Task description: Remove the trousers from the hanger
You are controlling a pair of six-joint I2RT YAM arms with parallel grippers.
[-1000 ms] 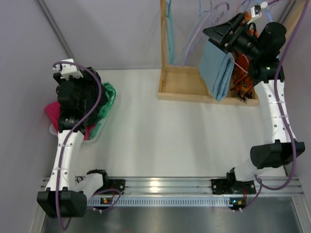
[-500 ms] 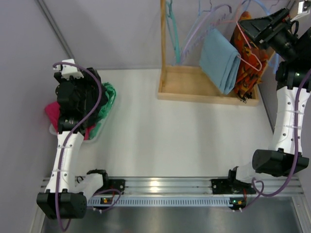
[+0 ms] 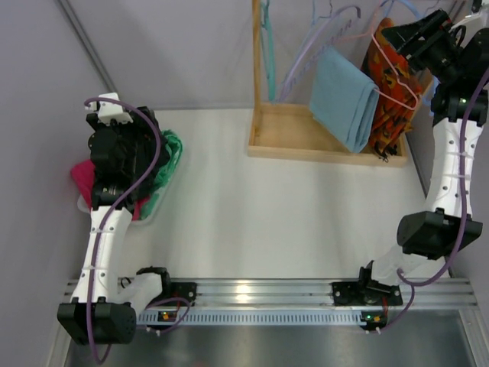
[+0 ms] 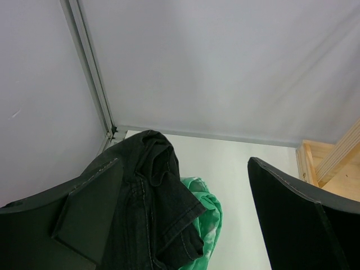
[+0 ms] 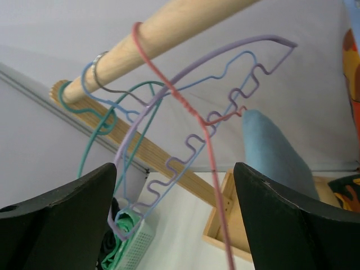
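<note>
Orange patterned trousers (image 3: 391,95) hang on a blue wire hanger (image 3: 397,84) at the right end of the wooden rack. A blue folded garment (image 3: 344,95) hangs on a pink hanger (image 3: 317,46) beside them. My right gripper (image 3: 396,37) is open, up high by the top of the orange trousers. In the right wrist view (image 5: 174,183) the pink hanger wire (image 5: 211,152) runs between the open fingers, under the wooden rail (image 5: 185,17). My left gripper (image 3: 130,149) is open over the basket, above black denim trousers (image 4: 146,202) and a green cloth (image 4: 205,214).
The rack's wooden tray base (image 3: 294,138) stands at the back right. A teal hanger (image 3: 267,46) and others hang empty on the rail. A white basket (image 3: 149,210) of pink, green and black clothes sits at the left wall. White table surface (image 3: 267,214) lies between.
My right arm has swung from in front of the blue garment to the right, up beside the orange trousers and the pink hanger. The left arm has not moved.
</note>
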